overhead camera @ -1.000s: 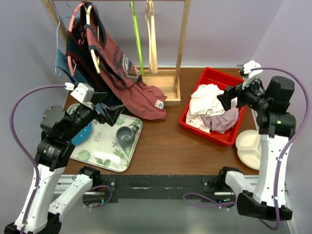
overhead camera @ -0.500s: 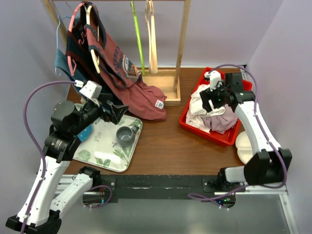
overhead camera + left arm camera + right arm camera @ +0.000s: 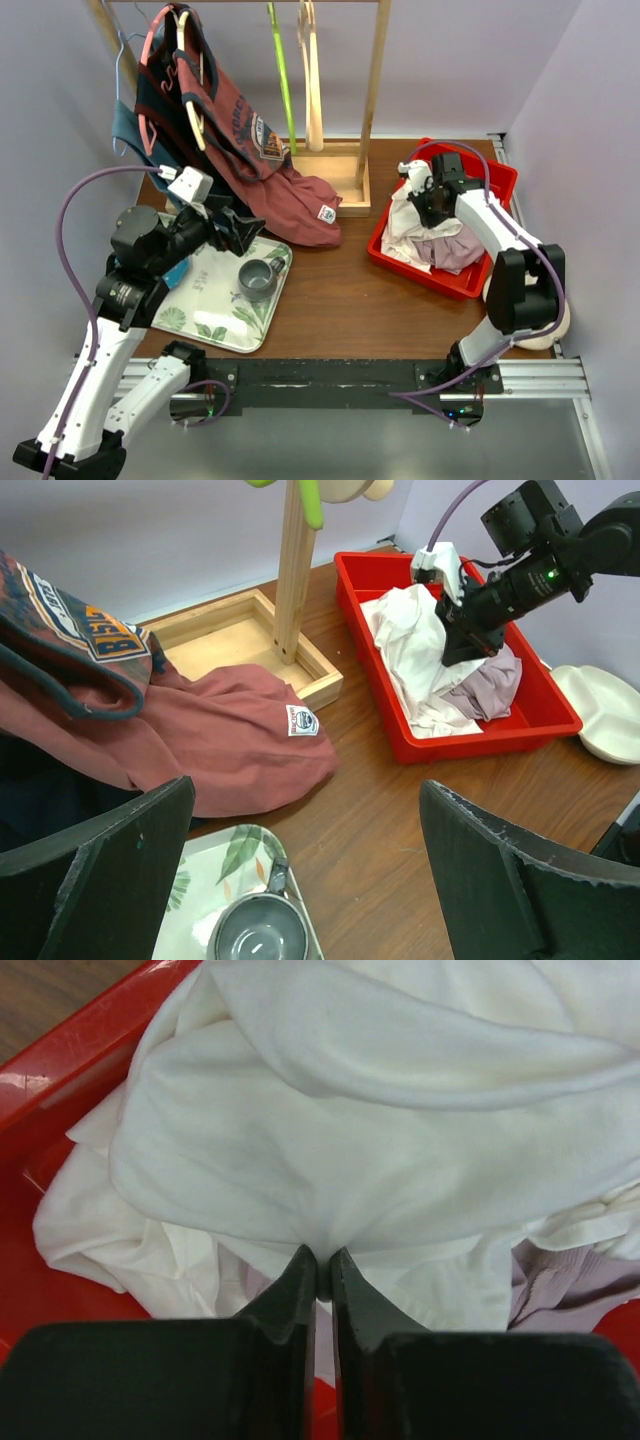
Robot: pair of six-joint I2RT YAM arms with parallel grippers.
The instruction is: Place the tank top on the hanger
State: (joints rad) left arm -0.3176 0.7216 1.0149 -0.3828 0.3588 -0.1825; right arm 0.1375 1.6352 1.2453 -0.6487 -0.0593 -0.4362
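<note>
The tank top [image 3: 405,222], a crumpled white thin cloth, lies in a red bin [image 3: 447,154] at the right of the table. My right gripper [image 3: 425,205] is down in the bin, shut on a fold of the tank top [image 3: 380,1120], the fabric pinched between its tips [image 3: 322,1260]. The lime-green hanger [image 3: 281,75] hangs on the wooden rack at the back; only its lower end [image 3: 310,500] shows in the left wrist view. My left gripper [image 3: 240,232] hovers open over the tray with nothing between its jaws [image 3: 307,785].
A mauve cloth [image 3: 455,245] lies under the white one in the bin. A faded-red shirt [image 3: 290,195] drapes from the rack onto the table. A leaf-print tray [image 3: 200,320] holds a grey mug [image 3: 258,278]. A cream hanger [image 3: 312,80] hangs beside the green one. A white plate [image 3: 515,295] sits right of the bin.
My right arm swung from the table's right edge into the bin, and its jaws shut on the white cloth. My left arm shifted slightly right, still open.
</note>
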